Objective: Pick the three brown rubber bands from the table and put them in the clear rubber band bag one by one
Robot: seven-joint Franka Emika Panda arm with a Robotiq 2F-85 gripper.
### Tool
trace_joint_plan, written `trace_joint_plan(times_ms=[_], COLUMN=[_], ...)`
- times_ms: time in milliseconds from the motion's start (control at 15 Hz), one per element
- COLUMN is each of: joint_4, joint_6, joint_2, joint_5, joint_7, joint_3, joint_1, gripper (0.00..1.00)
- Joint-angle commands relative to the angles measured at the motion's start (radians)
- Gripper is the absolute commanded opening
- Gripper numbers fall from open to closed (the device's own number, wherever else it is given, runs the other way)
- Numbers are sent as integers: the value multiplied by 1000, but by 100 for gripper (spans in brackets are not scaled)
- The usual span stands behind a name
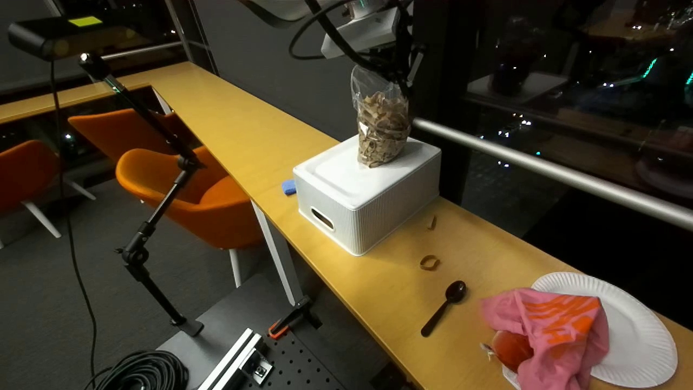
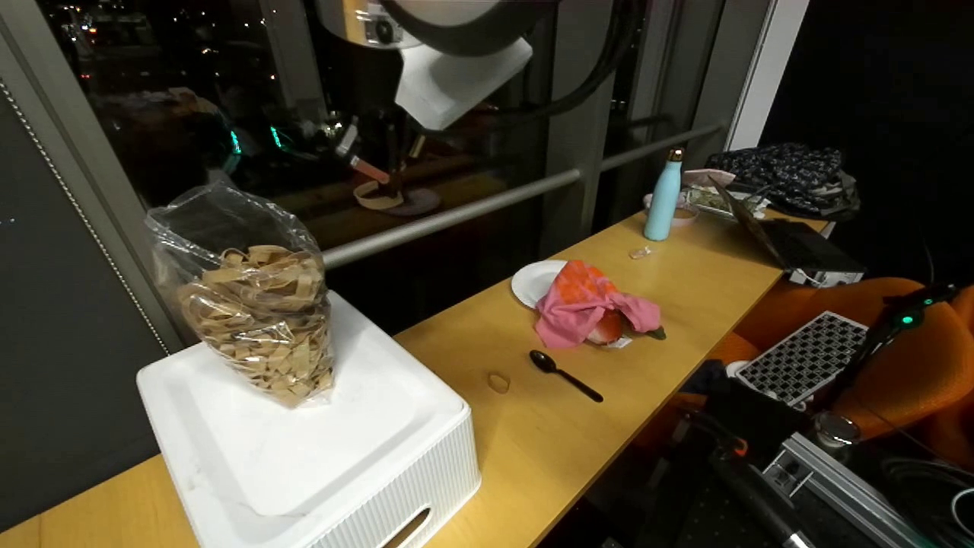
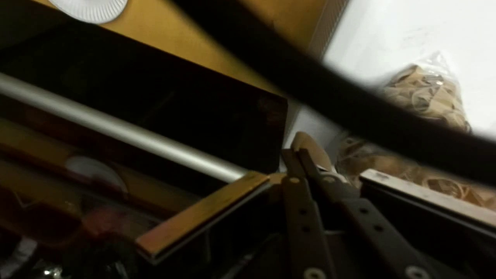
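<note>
The gripper (image 3: 295, 152) pinches one brown rubber band (image 3: 314, 147), presumably light, soft and springy, best held at the loop's side.

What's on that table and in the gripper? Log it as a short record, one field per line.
gripper: closed on a held rubber band, raised off the table
clear bag: stands on the white box, tan bands filling its lower part
bag mouth: how wide it opens is hard to tell
loose on table: a ring-shaped band between white box and black spoon; a small brown piece nearer the box, likely another band
pink cloth: partly covers the white plate
light blue bottle: upright, near an open laptop
</note>
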Motion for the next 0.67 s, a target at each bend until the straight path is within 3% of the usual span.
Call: trace_joint_plan(times_ms=[0,600], joint_4=[98,211], joint_6=[54,114], joint_2=[85,184], joint_5=[-9,-6], joint_7=[-46,-170], joint_3=[17,33], joint_1=[20,86], gripper=[1,1])
